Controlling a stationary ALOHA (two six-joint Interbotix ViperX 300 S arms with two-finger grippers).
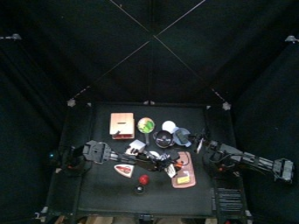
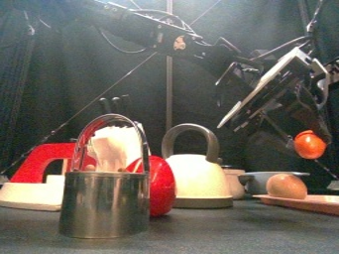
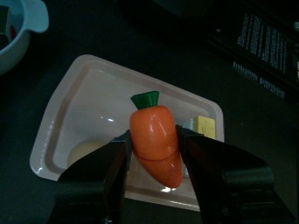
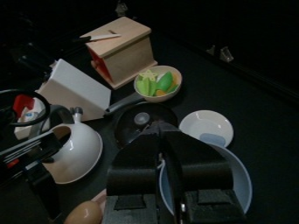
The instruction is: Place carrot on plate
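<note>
My left gripper (image 3: 155, 156) is shut on an orange carrot (image 3: 155, 140) with a green top, gripping it by its sides. It holds the carrot above the salmon-pink plate (image 3: 84, 98). In the front view the carrot (image 2: 310, 145) hangs a little above the plate (image 2: 302, 203) at the right. The plate also holds a pale rounded item (image 3: 84, 154) and a small yellow piece (image 3: 207, 128). In the top view the plate (image 1: 184, 178) lies at the table's front right. My right gripper (image 4: 172, 168) is shut and empty, over a blue-white bowl (image 4: 233, 179).
A white kettle (image 2: 196, 174), a metal cup (image 2: 106, 203) and a red round item (image 2: 159, 185) stand at the front. Further back are an orange-pink box (image 4: 122, 44), a bowl of greens (image 4: 158, 83), a small white dish (image 4: 207, 127) and a black pan (image 4: 146, 118).
</note>
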